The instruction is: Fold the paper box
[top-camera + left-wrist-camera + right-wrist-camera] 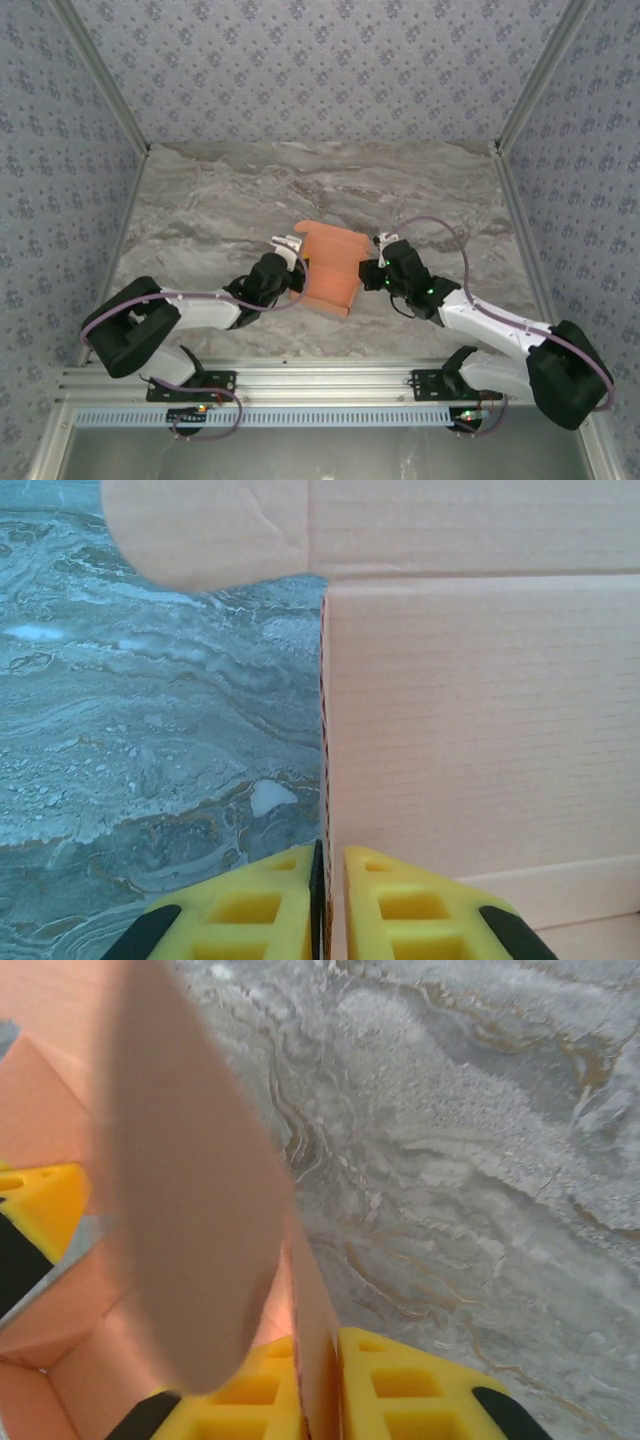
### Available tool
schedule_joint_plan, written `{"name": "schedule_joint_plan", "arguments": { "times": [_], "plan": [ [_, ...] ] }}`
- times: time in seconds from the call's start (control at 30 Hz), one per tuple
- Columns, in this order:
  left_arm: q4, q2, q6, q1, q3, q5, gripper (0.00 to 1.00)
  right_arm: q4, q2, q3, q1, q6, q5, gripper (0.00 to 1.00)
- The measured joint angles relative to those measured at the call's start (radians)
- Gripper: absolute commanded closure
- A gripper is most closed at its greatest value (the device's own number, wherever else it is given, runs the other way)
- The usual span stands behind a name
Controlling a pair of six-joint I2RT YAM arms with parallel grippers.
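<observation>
The orange-salmon thin-card paper box (332, 262), partly folded, sat near the middle of the grey marble-patterned desk (210, 220), between the two arms. The left claw (292, 252) met it at its left side and the right claw (374, 268) at its right side.

In the left wrist view, the left yellow fingers (250, 915) stood almost together, with the edge of an upright card panel loose in the narrow slot between them, so the left claw was around the edge of the paper box but not clamped on it. The panel's broad face spread to the right, a crease line ran across near the top, and a rounded flap (200, 530) jutted to the left over the desk.

In the right wrist view, the right yellow fingers (400, 1395) likewise had a thin card wall between them, so the right claw was closing on the paper box but not yet clamped on it. A second rounded flap (190, 1210), blurred and close to the lens, rose up the left of that view. Beyond it lay more folded panels. Another yellow finger (40, 1205) sat at the far left edge against the card or just beside it; I could not tell which.
</observation>
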Motion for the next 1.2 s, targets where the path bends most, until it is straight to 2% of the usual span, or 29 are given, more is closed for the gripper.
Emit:
{"name": "schedule_joint_plan", "arguments": {
  "times": [0.33, 0.63, 0.93, 1.2],
  "plan": [
    [0.002, 0.026, 0.003, -0.018, 0.004, -0.080, 0.89, -0.001, 0.092, 0.054, 0.006, 0.000, -0.009, 0.93],
    [0.028, 0.061, 0.003, -0.046, 0.023, -0.162, 0.87, -0.026, 0.122, 0.093, 0.067, 0.001, 0.124, 1.00],
    [0.018, 0.064, 0.000, -0.053, 0.096, -0.121, 0.81, 0.004, 0.159, 0.136, 0.070, -0.067, 0.336, 1.00],
    [0.045, 0.097, -0.005, -0.058, 0.117, -0.064, 0.80, 0.170, 0.261, 0.139, 0.020, -0.174, 0.412, 1.00]
  ]
}}
